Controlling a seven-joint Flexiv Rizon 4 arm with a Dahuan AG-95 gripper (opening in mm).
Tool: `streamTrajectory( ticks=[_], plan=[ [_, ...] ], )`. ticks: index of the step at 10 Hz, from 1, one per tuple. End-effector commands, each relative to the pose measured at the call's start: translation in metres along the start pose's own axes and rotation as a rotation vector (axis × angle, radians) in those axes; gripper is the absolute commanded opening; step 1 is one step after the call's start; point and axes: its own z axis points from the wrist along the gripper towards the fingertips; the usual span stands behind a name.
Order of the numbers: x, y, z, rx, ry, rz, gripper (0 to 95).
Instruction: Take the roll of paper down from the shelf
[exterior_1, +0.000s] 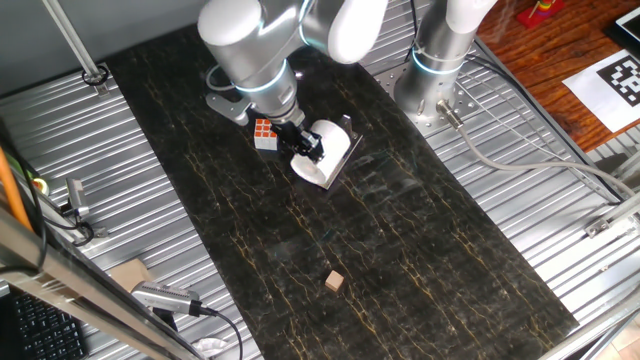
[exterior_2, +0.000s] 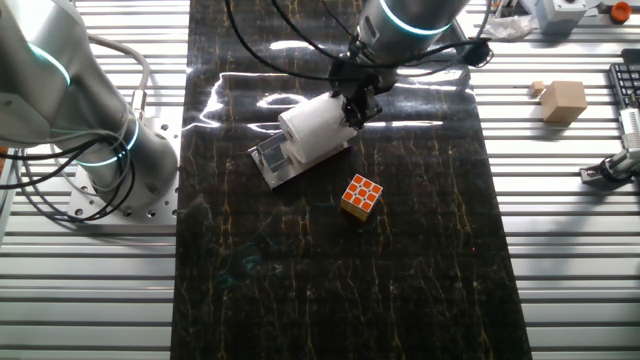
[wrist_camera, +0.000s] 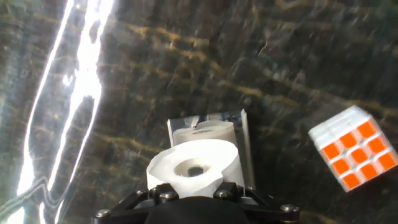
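The white roll of paper (exterior_1: 332, 150) lies on its side on the small shiny metal shelf (exterior_1: 347, 128) on the dark mat. In the other fixed view the roll (exterior_2: 312, 128) rests tilted over the shelf (exterior_2: 272, 158). My gripper (exterior_1: 305, 145) is at the roll's end (exterior_2: 355, 105), its fingers partly closed at the rim. In the hand view the roll (wrist_camera: 193, 163) shows above my fingers, its hollow centre facing the camera, with the shelf (wrist_camera: 244, 134) behind it. My gripper (wrist_camera: 194, 186) is mostly hidden at the bottom edge.
An orange-and-white puzzle cube (exterior_1: 264, 133) sits close beside the shelf (exterior_2: 361, 196) (wrist_camera: 354, 155). A small tan wooden block (exterior_1: 334, 282) lies nearer the front of the mat. A second arm's base (exterior_2: 100, 150) stands on the ribbed metal table. A tan box (exterior_2: 563, 100) sits off the mat.
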Motion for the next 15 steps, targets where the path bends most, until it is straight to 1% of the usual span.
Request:
streamTrajectory(
  ticks=[1,2,3,4,7,8,9,11,13,14,15],
  plan=[
    [-0.008,0.002,-0.002,0.006,-0.009,0.004,0.0],
    [-0.010,0.004,-0.003,0.012,-0.020,-0.004,0.0],
    [-0.010,0.005,-0.004,0.016,-0.021,-0.008,0.0],
    [-0.011,0.005,-0.004,0.025,-0.033,-0.026,0.0],
    [-0.010,0.004,-0.004,0.033,-0.027,-0.022,0.0],
    [-0.010,0.004,-0.004,0.033,-0.029,-0.021,0.0],
    [-0.009,0.003,-0.006,0.037,-0.040,-0.018,0.0],
    [-0.007,-0.001,-0.011,0.060,-0.117,-0.011,0.0],
    [-0.005,0.000,-0.014,0.076,-0.167,-0.001,0.0],
    [-0.004,0.001,-0.015,0.079,-0.173,-0.001,0.0],
    [-0.005,0.001,-0.015,0.081,-0.172,-0.001,0.0]
  ],
)
